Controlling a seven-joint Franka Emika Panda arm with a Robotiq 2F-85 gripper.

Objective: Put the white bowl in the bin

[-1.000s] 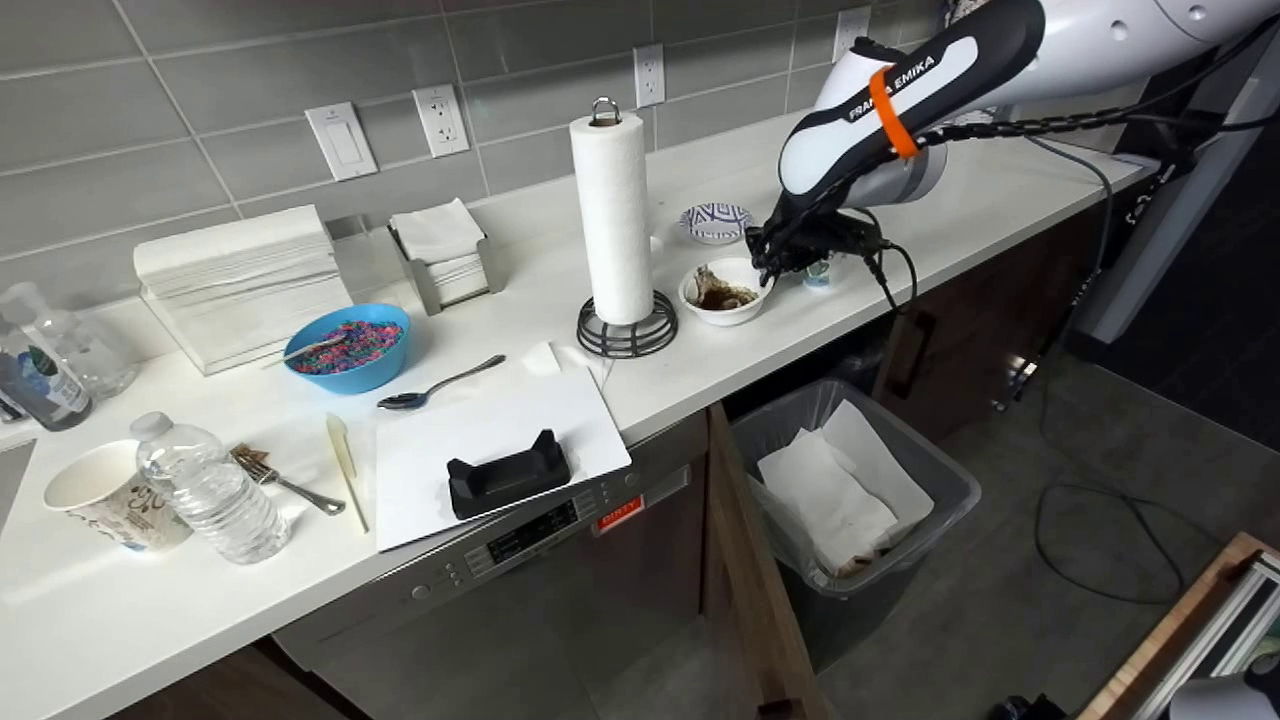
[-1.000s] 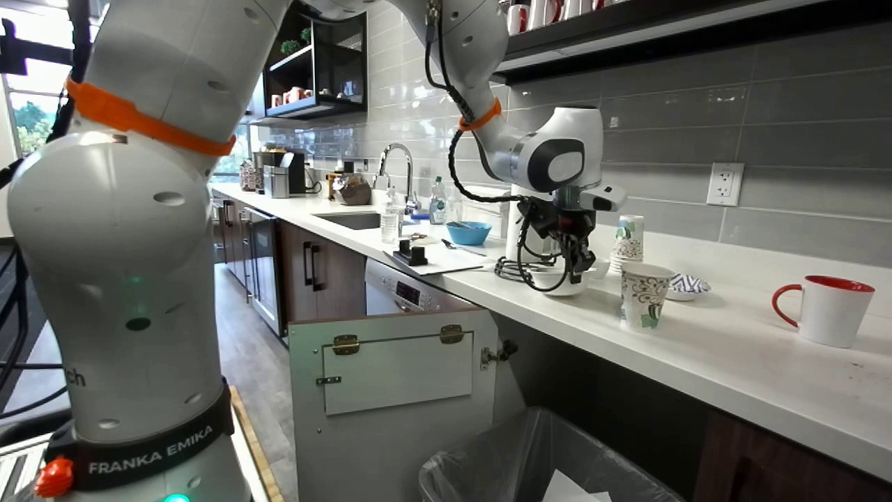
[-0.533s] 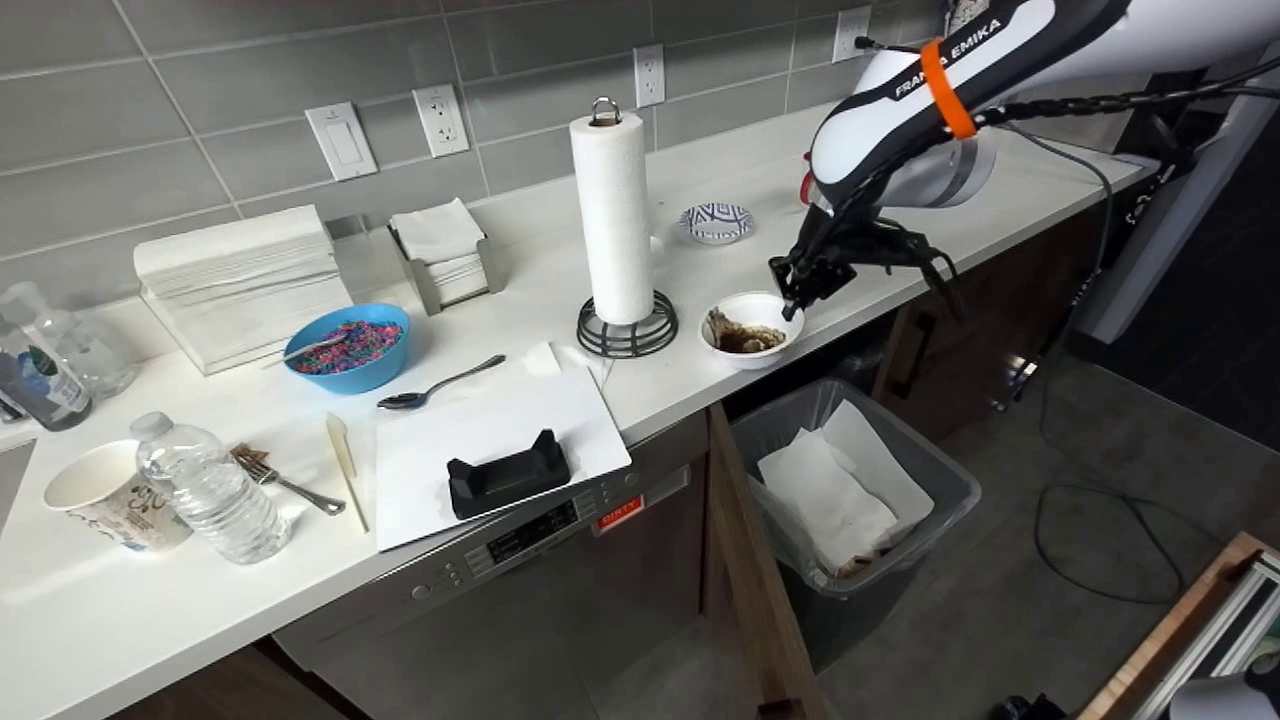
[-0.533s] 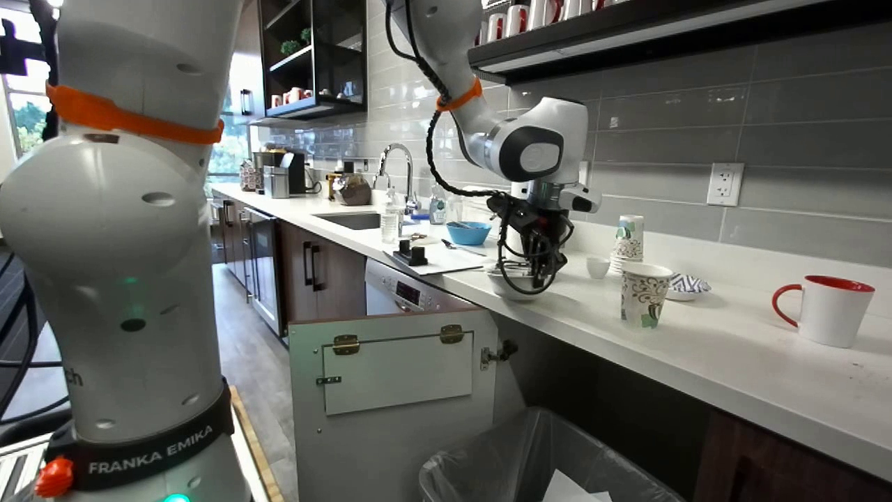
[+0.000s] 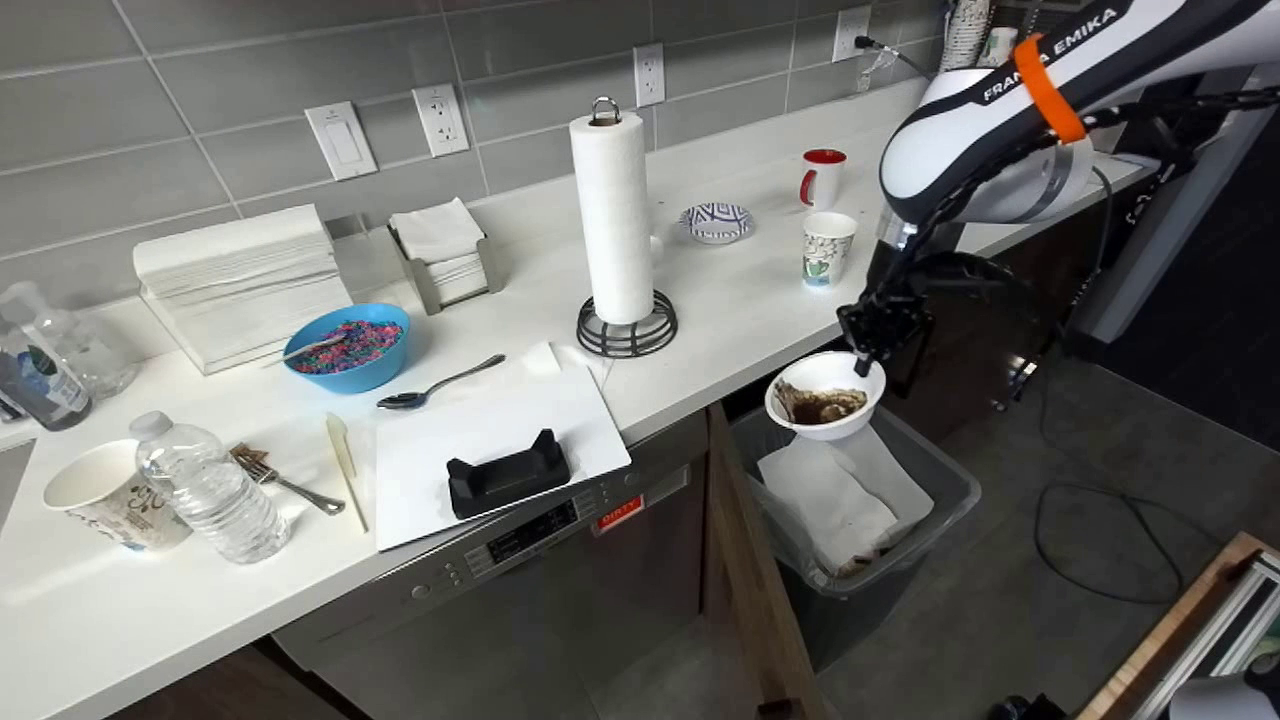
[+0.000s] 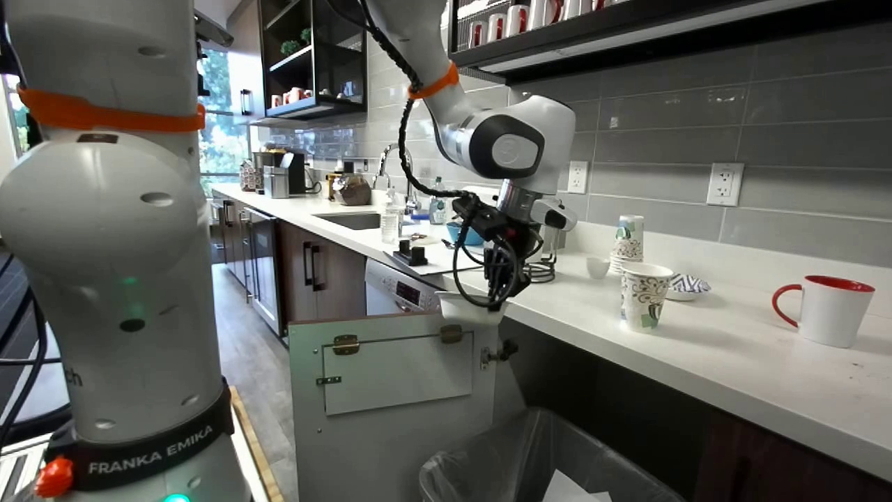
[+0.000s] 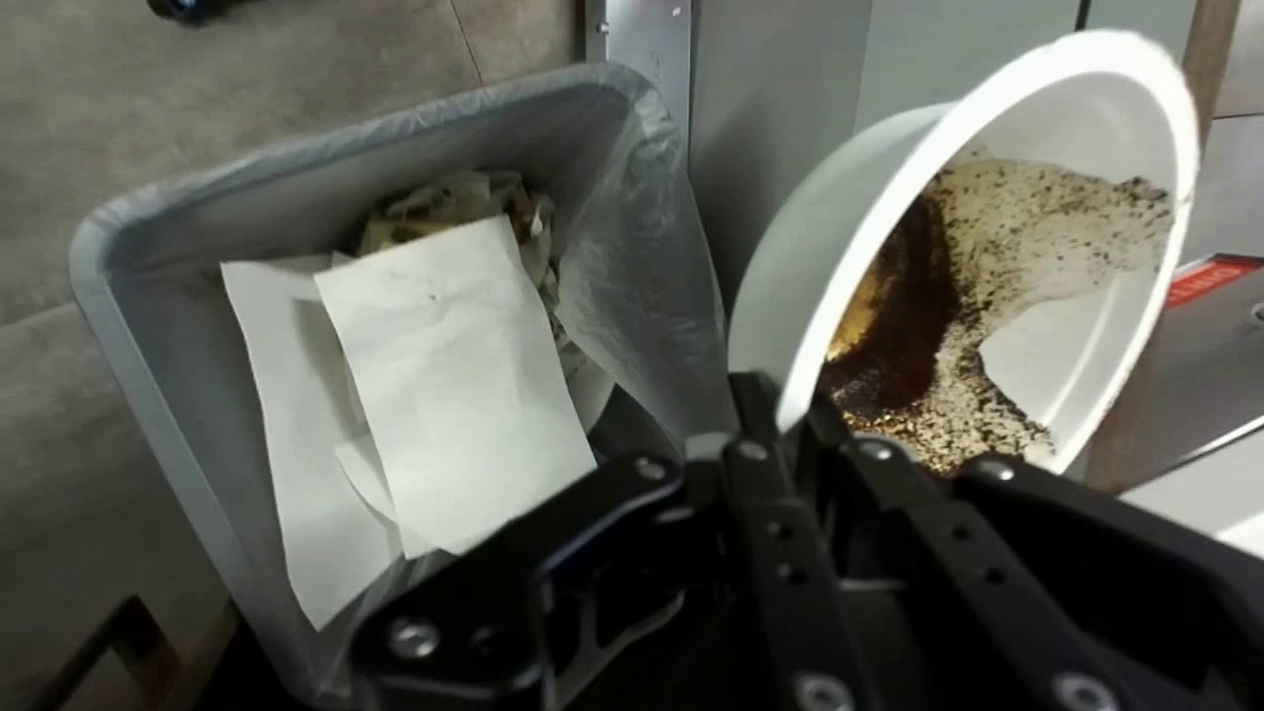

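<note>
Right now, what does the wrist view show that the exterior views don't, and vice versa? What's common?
Wrist view only: fine dark specks in the white bowl's brown residue.

Exterior views only, and in both: the mug, the blue bowl and the patterned dish.

Shared: the white bowl at the gripper, and the bin with white paper inside.

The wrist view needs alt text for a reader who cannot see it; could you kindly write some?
A black tool pinches the rim of a white bowl with dark brown residue inside. To the bowl's left in the picture is an open grey bin with a translucent liner, holding white paper sheets.
</note>
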